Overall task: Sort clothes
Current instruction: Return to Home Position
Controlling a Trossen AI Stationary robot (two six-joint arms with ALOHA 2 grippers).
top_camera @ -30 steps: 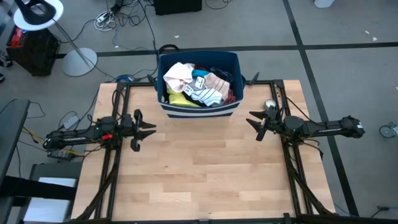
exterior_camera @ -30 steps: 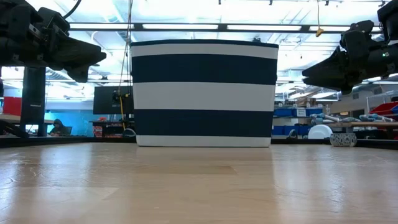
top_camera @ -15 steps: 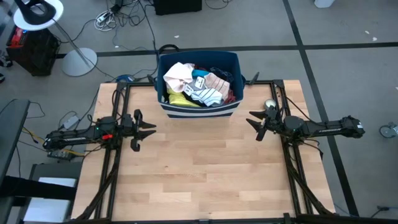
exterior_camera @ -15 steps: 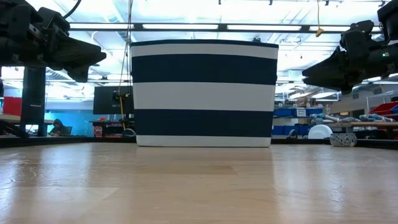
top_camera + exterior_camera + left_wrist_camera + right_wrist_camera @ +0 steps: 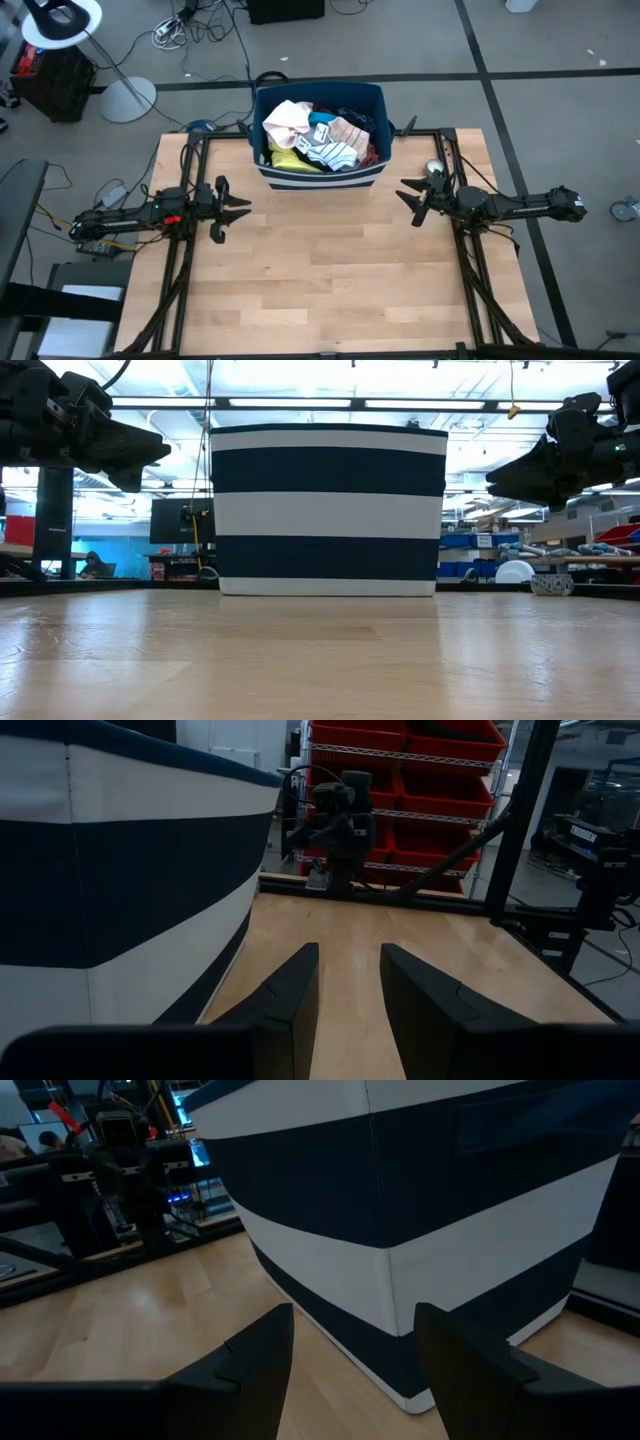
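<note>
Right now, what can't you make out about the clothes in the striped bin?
Lower garments: high view, the top of the mixed-colour fabric clothes pile covers them.
Whole pile: low view, the navy and white striped bin blocks it.
Bin's inside: both wrist views show only its outer wall.

No legible text or labels

The dark left arm (image 5: 130, 215) and dark right arm (image 5: 520, 208) stretch level, pointing inward at each other. The dark two-finger left claw (image 5: 238, 208) and right claw (image 5: 404, 190) hang raised, fingers spread apart.
</note>
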